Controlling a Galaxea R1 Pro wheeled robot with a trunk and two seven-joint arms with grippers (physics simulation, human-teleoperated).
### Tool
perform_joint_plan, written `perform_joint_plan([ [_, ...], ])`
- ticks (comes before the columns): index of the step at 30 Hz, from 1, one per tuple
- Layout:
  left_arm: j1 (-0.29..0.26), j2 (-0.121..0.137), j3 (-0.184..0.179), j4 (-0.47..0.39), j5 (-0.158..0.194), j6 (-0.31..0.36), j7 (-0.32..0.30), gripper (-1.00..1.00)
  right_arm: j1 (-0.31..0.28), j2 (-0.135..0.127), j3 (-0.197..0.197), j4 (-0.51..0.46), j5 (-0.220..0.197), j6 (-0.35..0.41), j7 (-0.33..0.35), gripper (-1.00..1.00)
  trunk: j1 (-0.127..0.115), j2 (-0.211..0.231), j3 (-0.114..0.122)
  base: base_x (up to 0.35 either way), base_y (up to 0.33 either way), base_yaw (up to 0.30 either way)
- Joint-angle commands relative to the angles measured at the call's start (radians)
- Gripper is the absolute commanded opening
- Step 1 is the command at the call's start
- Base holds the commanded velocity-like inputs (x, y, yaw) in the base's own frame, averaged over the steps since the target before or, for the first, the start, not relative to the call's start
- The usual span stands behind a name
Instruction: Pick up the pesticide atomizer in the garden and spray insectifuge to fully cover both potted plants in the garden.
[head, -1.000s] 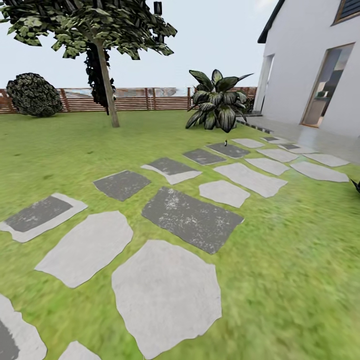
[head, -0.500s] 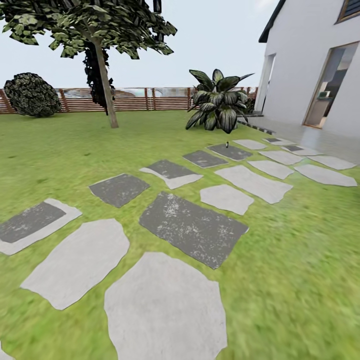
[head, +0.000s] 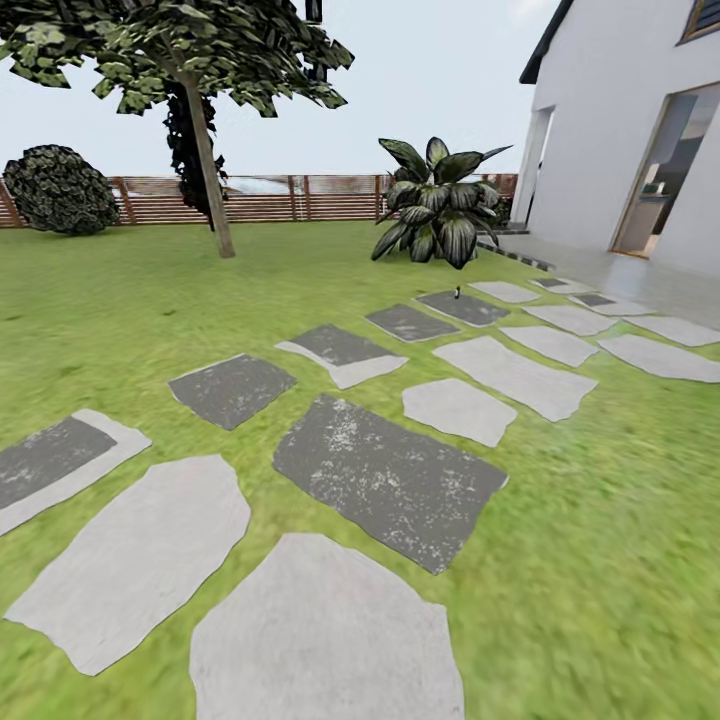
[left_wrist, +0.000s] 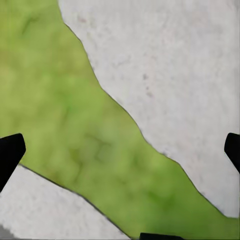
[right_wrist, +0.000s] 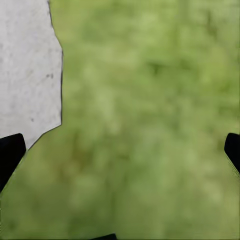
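We see the pesticide atomizer (head: 457, 293) standing upright on a dark stepping stone (head: 462, 306) far ahead, slightly right, so our right arm is likely nearer. Both the left gripper (left_wrist: 120, 150) and right gripper (right_wrist: 120, 150) hang spread wide, holding nothing, above lawn (head: 600, 520).

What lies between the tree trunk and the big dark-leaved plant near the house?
In the head view, only bare lawn lies between the tree trunk and the big dark-leaved plant; the wooden fence runs behind.

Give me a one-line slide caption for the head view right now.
Stepping stones cross the lawn toward a small atomizer standing before a broad-leaved plant.
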Motion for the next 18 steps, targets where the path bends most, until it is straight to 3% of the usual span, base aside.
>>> perform_joint_plan([
  [1,-0.001,0.000,0.002,0.001,0.003,-0.003,0.000,1.00,-0.001,0.000,-0.003,0.001,0.003,-0.003,0.000,1.00,0.000,0.000,-0.001,0.336,0.000,0.000],
  [18,-0.001,0.000,0.002,0.001,0.003,-0.003,0.000,1.00,-0.001,0.000,-0.003,0.001,0.003,-0.003,-0.001,1.00,0.000,0.000,-0.001,0.336,0.000,0.000],
])
